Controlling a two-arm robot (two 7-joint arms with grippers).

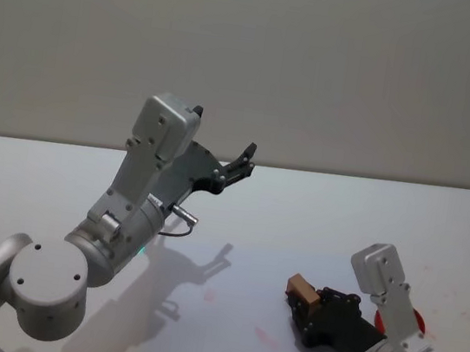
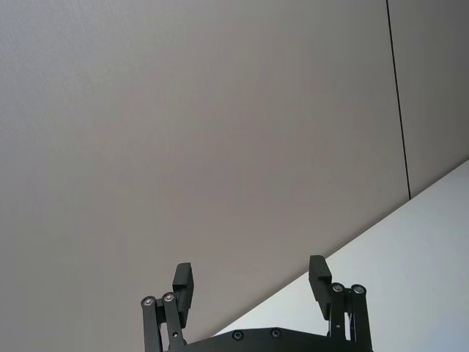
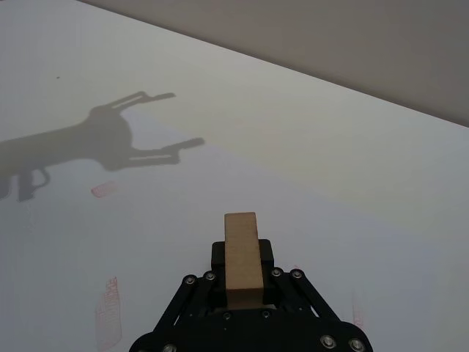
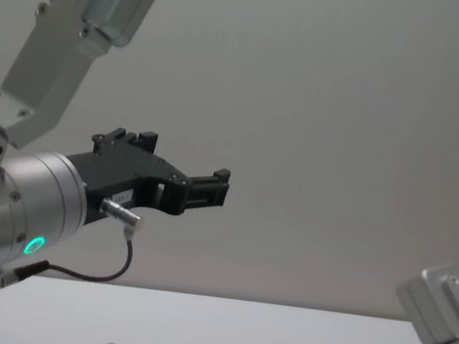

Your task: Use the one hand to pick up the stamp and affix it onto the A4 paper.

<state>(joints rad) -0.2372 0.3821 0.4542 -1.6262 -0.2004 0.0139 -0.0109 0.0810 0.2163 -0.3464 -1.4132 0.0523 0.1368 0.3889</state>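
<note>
Right gripper [image 1: 306,303] was clamped on the stamp [image 1: 301,287], low at the near right of the white table [image 1: 340,235] by faint red marks [image 3: 107,190]. A4 paper edges couldn't be made out, nor whether the stamp touched down. Left gripper [image 1: 242,160] was raised on the left, fingers apart, idle. Likely best move was stamp face flat, straight down, firm press, lift without sliding.

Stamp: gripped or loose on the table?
Gripped. The small tan wooden stamp block sits clamped between the fingers of the black right gripper. Left gripper hangs open, raised, idle.
</note>
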